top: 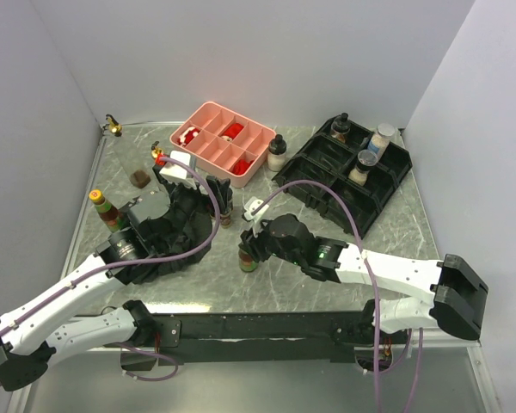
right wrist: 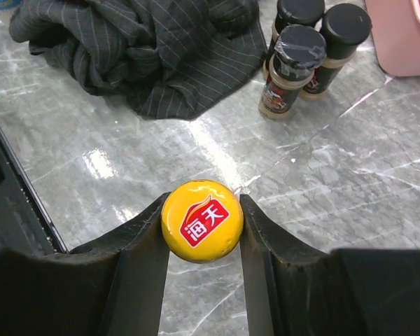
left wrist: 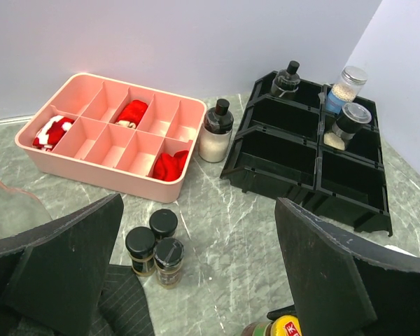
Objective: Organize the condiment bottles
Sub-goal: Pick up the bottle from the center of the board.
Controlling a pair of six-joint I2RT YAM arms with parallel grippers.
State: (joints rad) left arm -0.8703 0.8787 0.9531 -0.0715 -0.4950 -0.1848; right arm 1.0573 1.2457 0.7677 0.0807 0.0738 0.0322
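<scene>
My right gripper [right wrist: 201, 231] is shut on the yellow cap of a sauce bottle [right wrist: 201, 220], which stands on the table at centre in the top view [top: 248, 259]. My left gripper [left wrist: 196, 280] is open wide and empty above three black-lidded spice jars [left wrist: 157, 245], which also show in the right wrist view [right wrist: 294, 56]. Another yellow-capped bottle [top: 103, 206] stands at the left. Two clear gold-spouted bottles [top: 113, 126] stand at the far left. A black-capped pale shaker [left wrist: 215, 131] stands beside the pink tray. Three jars [left wrist: 344, 91] sit in the black rack [left wrist: 304, 168].
The pink compartment tray [top: 208, 120] with red pieces is at the back centre. The black striped cloth [right wrist: 147, 49] lies bunched under my left arm. Something brown sits in the bottom of a clear gold-spouted bottle at the left. White walls close in the table on three sides.
</scene>
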